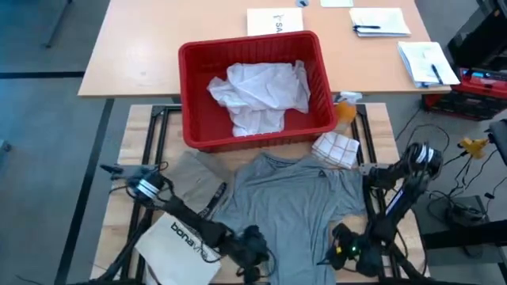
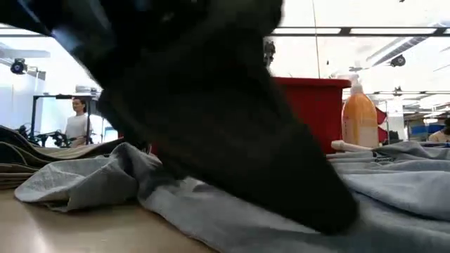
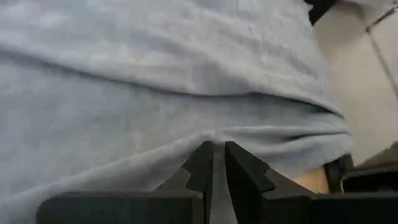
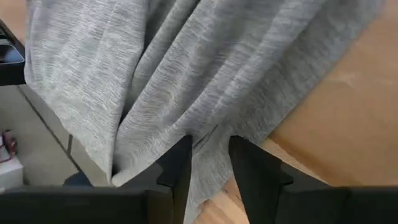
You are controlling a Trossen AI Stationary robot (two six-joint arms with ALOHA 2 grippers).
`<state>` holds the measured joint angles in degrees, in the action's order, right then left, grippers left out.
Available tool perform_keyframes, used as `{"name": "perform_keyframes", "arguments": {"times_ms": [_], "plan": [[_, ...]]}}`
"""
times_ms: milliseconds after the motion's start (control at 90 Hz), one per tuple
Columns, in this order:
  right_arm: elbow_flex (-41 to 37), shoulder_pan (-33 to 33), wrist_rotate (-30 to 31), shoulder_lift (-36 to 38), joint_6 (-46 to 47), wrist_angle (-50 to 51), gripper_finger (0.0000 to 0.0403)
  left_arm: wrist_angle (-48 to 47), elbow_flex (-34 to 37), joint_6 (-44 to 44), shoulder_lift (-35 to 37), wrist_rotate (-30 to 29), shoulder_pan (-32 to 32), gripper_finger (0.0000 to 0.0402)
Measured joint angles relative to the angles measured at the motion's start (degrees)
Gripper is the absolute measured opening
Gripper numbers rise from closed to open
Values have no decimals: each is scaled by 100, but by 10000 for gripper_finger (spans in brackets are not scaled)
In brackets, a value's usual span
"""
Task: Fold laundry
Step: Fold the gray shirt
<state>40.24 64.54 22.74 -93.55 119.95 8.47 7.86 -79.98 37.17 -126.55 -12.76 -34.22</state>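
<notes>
The grey T-shirt (image 1: 297,198) lies spread on the table, collar toward the far side; its near hem is at both grippers. My left gripper (image 1: 255,247) is at the hem's left part, shut on grey cloth (image 3: 217,158). My right gripper (image 1: 342,252) is at the hem's right part, with grey cloth (image 4: 208,155) between its fingers. A khaki-tan piece (image 1: 194,180) lies flat left of the T-shirt, under my left arm. The white shirt (image 1: 260,93) lies crumpled in the red basket (image 1: 198,71). My left gripper pinches the T-shirt's near hem edge (image 3: 214,140) between its two fingers, which stand almost together. The cloth rises away from the fingers in a soft bulge, slack. My right gripper stands open over a bunched part of the T-shirt's near hem (image 4: 210,144). Folds run slantwise past the open fingers, and the cloth beside them rests on the wooden table top (image 4: 348,118).
A white "bonavita" bag (image 1: 181,241) lies at the near left, beside my left arm. A checked white cloth (image 1: 337,149) and an orange bottle (image 1: 346,107) sit right of the basket. Papers (image 1: 379,20) lie on the far table. A person (image 2: 76,123) stands in the room behind.
</notes>
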Motion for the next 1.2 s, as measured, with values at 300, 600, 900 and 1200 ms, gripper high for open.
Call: {"name": "perform_keyframes", "arguments": {"times_ms": [300, 600, 900, 1200], "plan": [[38, -5, -139, 55, -133, 513, 11, -258, -339, 245, -286, 124, 48, 25], [120, 405, -594, 967, 76, 2232, 0, -396, -309, 241, -246, 152, 48, 25], [138, 239, -103, 860, -227, 1160, 16, -393, -299, 164, -250, 169, 48, 25], [139, -111, -395, 329, -138, 1058, 155, -368, -291, 136, -257, 175, 50, 25]]}}
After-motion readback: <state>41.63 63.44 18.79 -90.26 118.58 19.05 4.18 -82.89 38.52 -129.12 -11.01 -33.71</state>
